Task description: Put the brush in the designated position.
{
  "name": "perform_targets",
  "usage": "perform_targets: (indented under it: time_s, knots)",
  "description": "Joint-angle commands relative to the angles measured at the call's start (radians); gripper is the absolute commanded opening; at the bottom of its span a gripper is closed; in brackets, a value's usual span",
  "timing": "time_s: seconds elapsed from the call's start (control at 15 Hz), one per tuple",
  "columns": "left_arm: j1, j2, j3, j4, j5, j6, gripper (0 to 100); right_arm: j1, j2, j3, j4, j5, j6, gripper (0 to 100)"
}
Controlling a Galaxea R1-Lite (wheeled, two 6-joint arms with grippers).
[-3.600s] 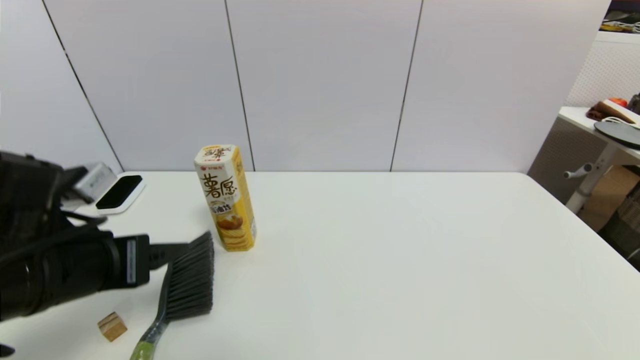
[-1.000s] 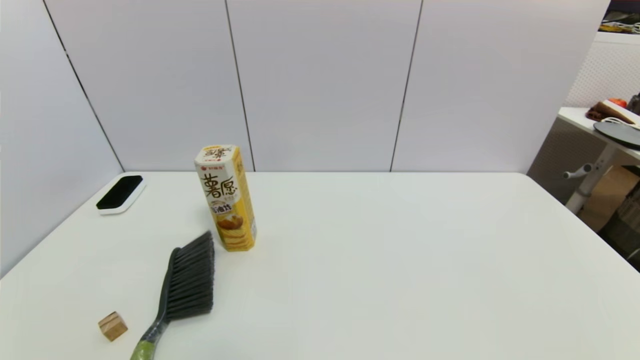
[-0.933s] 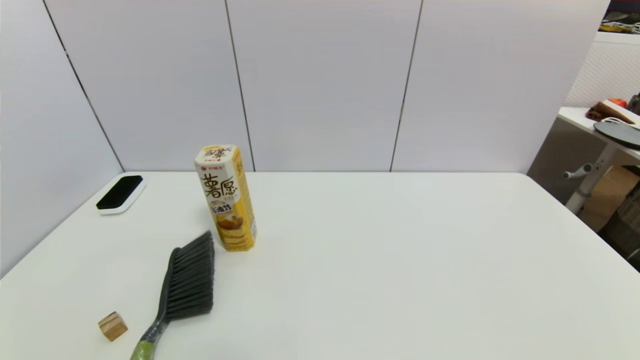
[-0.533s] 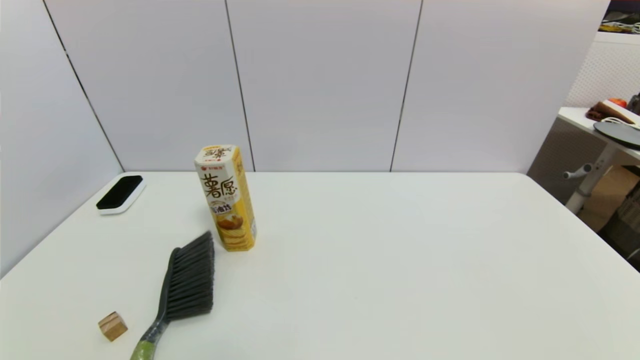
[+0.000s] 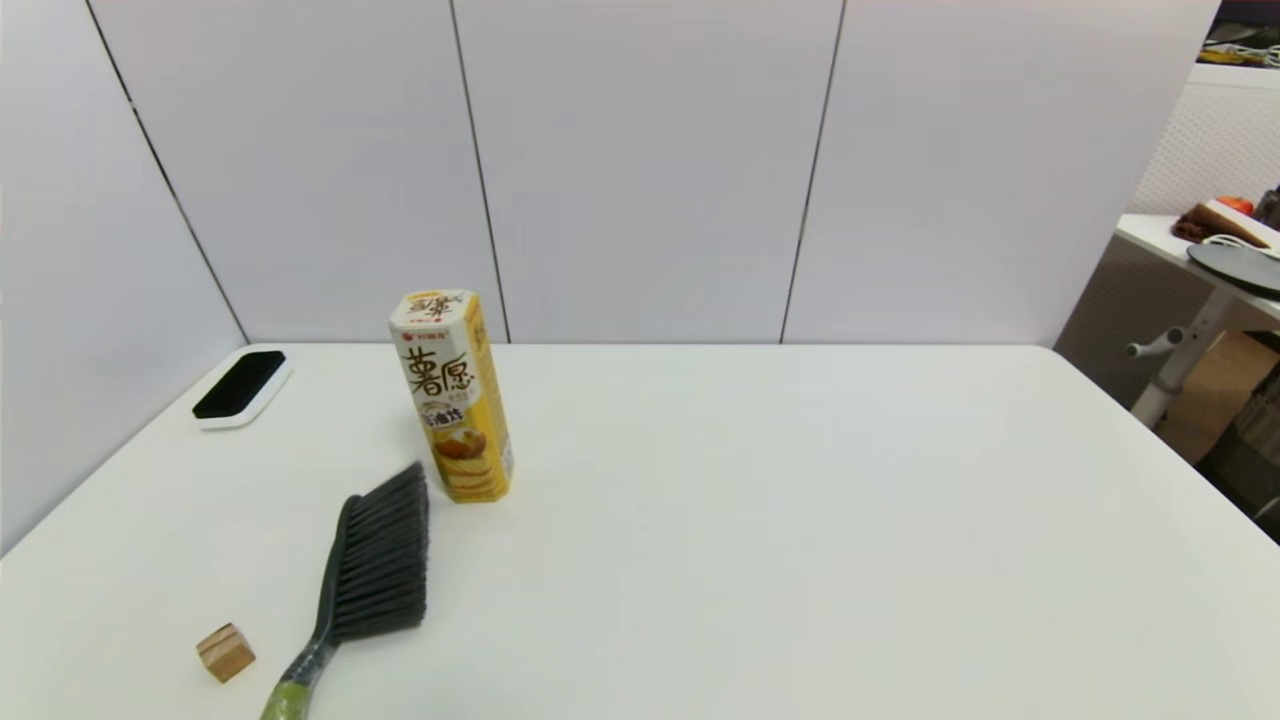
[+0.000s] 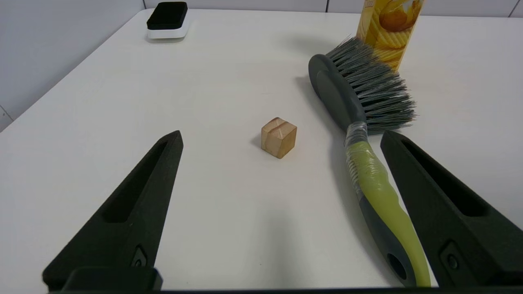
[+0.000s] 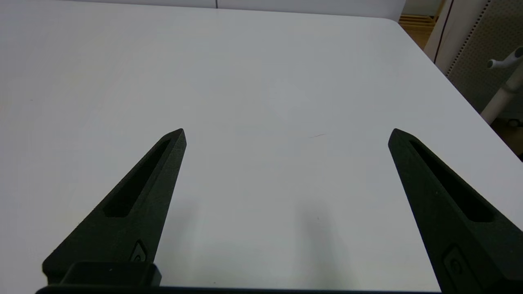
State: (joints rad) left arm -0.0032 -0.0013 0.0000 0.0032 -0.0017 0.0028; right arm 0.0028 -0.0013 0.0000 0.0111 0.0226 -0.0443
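The hand broom with stiff dark grey bristles and a bumpy green handle [image 5: 372, 570] is lying flat on the smooth white surface [image 5: 800, 520], near the left front, bristle tips pointing right just beside the tall yellow snack box [image 5: 452, 395]. It looks set down already. The left hand [image 6: 282, 136] is hovering wide open and empty, near the handle. The right hand [image 7: 286, 134] is also wide open, holding nothing. A small wooden cube [image 6: 279, 137] is sitting just left of the broom.

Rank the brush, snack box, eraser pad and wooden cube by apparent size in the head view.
1. brush
2. snack box, close to the brush; it stands farther back, so this order is unsure
3. eraser pad, farthest away
4. wooden cube, clearly smallest
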Motion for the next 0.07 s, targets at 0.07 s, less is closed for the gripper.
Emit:
perform_targets:
  time_s: [0.07]
  knots:
    - [0.0, 0.001, 0.0, 0.0, 0.0, 0.0, 100, 0.0, 0.001, 0.002, 0.001, 0.0, 0.0, 100]
